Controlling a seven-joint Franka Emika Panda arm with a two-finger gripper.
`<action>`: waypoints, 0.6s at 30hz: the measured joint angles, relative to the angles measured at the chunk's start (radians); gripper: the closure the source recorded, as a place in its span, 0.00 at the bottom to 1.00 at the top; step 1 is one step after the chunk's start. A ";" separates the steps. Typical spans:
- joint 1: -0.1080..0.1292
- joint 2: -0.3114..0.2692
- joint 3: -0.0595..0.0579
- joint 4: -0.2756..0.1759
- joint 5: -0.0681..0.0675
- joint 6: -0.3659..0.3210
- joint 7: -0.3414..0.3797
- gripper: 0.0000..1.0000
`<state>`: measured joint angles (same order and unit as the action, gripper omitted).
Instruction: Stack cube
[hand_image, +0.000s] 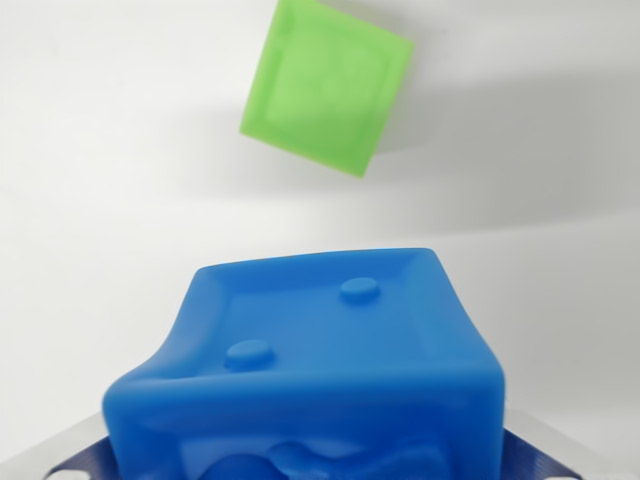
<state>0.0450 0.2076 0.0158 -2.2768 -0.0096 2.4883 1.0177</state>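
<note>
Filling the lower half of the wrist view, a blue cube (320, 370) sits right under the camera, pinched between the fingers of the tool (310, 465). Only small parts of those fingers show: a pale metal edge with a blue ridged pad at the bottom left corner (75, 462) and another at the bottom right. The soft cube is visibly squeezed: its near left side bulges and curves inward, and its lower face is crumpled where the pads press. So the tool's fingers stand wide apart, held open by the width of the blue cube, gripping it from both sides. The cube's upper face has a raised rim around a shallow recess, and two small round studs stand in that recess, one nearer the left, one farther toward the right.

Beyond the blue cube lies a plain white desk (100, 150), crossed by soft grey shadows. Farther still, near the top of the view and a little right of centre, a green cube (325, 85) rests on the desk, turned so that one corner points down toward the camera. Its top face also has a raised rim, with faint round studs inside. The green cube is well apart from the blue one, with bare white surface between them.
</note>
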 joint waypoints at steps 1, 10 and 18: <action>0.000 0.002 -0.001 0.007 0.000 -0.005 0.007 1.00; 0.000 0.020 -0.005 0.065 0.002 -0.044 0.071 1.00; 0.000 0.038 -0.009 0.117 0.003 -0.079 0.127 1.00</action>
<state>0.0450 0.2457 0.0067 -2.1596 -0.0066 2.4096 1.1452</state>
